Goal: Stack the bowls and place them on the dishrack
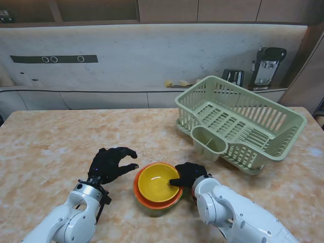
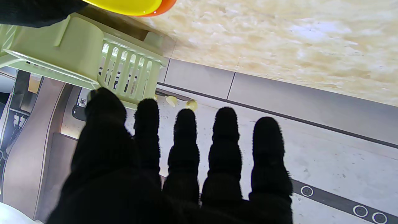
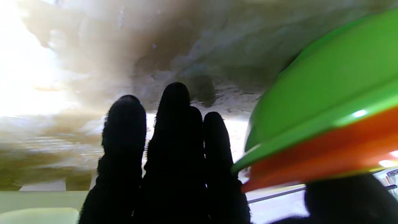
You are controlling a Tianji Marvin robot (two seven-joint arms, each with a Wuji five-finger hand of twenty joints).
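Our right hand (image 1: 188, 175) gripped the rim of the stacked bowls (image 1: 158, 188); our left hand (image 1: 112, 163) hovered released, fingers spread, beside them. Bowls sat on the surface (image 1: 50, 147), nearer to us than the dishrack (image 1: 238, 121).

Beige marbled table (image 1: 45, 152), stacked bowls (image 1: 157, 188) near its front edge, green dishrack (image 1: 240, 121) at right rear
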